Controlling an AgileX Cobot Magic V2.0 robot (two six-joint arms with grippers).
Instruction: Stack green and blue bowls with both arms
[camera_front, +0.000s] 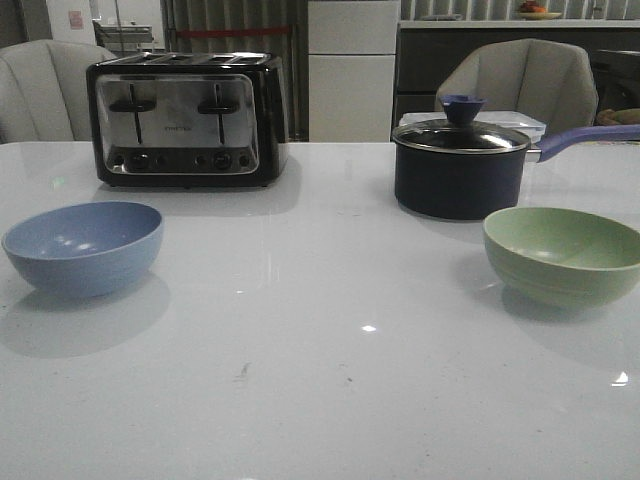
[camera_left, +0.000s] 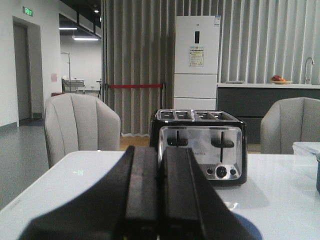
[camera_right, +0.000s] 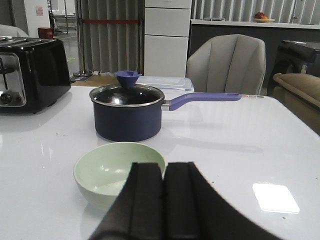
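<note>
The dusty blue bowl (camera_front: 83, 247) stands upright on the left of the white table (camera_front: 320, 350). The pale green bowl (camera_front: 565, 255) stands upright on the right, empty. Neither gripper shows in the front view. In the left wrist view my left gripper (camera_left: 160, 150) is shut and empty, with a sliver of the blue bowl (camera_left: 250, 227) just beyond it. In the right wrist view my right gripper (camera_right: 163, 166) is shut and empty, just short of the green bowl (camera_right: 112, 167) and not touching it.
A black and chrome toaster (camera_front: 187, 120) stands at the back left. A dark navy saucepan (camera_front: 460, 165) with a glass lid and purple handle stands behind the green bowl, with a clear lidded box (camera_front: 520, 122) behind it. Grey chairs stand beyond the table.
</note>
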